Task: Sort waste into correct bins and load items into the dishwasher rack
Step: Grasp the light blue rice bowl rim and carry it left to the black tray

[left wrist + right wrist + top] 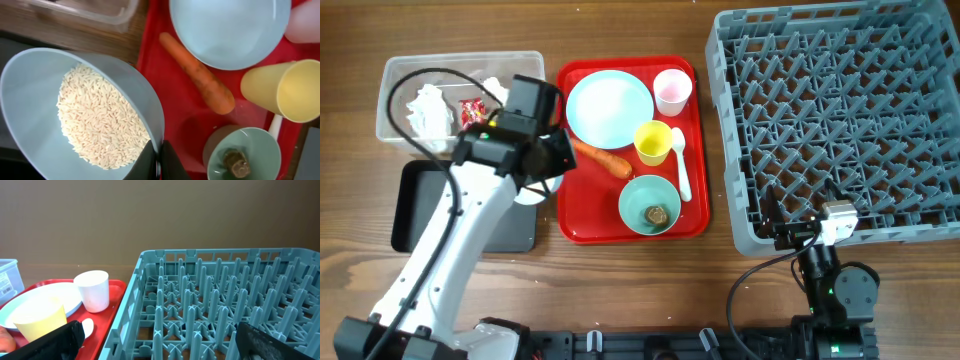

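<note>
**tom:** Closest thing to me is the rice bowl (30,100). The left gripper (159,162) has its jaws pinched shut on the rim. The white grains (100,125) are heaped inside, and I can't see any spilled.

**ana:** Where's it hanging though?

**tom:** Over the right edge of the black tray (415,215), just beside the red serving tray (580,225). Going big to small:
- The grey rack (840,120) on the right has nothing in it.
- The red tray holds all the other dishes.
- The clear tub (395,100) at the back left has tissues (430,110) and a red wrapper (473,112).
- The black tray looks bare.
- On the red tray there's the plate (610,108), the second bowl (635,205), the yellow cup (653,143), the pink cup (672,92), the carrot (602,158) and the spoon (682,170).
- Smallest is the brown lump (657,215), sitting in the second bowl.

**ana:** So this is the dump-the-food step?

**tom:** That's my read. The rice hasn't been tipped yet. I'd guess it goes in the black tray, since the paper stuff is in the tub. Next move needs the wrist rolled so the grains slide out over the tray and not onto the table. The pinch on that thin rim has to stay firm while it tips. Then the bowl has to cross to the rack.

**ana:** And the right arm?

**tom:** The right gripper (157,330) sits at the rack's near edge, jaws wide apart, holding nothing.
</note>
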Action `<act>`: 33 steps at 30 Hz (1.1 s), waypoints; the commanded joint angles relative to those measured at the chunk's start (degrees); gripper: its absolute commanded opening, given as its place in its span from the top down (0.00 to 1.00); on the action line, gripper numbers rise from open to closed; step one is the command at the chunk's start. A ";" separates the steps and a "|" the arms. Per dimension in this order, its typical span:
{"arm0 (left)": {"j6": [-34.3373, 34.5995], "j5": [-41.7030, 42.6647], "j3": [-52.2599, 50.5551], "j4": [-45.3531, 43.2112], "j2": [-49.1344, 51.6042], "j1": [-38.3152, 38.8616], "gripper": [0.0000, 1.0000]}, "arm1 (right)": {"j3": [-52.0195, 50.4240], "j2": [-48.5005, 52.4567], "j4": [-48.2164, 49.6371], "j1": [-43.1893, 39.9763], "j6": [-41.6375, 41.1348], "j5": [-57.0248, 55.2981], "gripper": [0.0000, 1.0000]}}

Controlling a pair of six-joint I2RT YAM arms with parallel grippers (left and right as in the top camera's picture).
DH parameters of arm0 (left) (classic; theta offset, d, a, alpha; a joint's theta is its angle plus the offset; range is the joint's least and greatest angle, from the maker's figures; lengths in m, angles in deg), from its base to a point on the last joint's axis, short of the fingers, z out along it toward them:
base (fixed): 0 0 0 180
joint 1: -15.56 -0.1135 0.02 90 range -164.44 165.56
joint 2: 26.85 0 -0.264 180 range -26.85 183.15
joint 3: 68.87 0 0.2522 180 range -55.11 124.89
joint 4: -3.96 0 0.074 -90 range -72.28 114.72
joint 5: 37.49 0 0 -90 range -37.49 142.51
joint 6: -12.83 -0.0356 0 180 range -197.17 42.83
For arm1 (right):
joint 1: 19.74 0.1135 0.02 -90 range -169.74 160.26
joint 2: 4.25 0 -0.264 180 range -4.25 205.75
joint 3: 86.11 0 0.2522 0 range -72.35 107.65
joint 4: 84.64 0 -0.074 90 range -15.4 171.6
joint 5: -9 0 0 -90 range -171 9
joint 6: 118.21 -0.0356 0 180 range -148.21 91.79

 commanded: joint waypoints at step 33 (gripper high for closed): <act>-29.24 32.28 0.24 2.08 -1.25 -48.52 0.96 | -0.07 -0.35 0.26 -0.13 0.50 0.92 0.00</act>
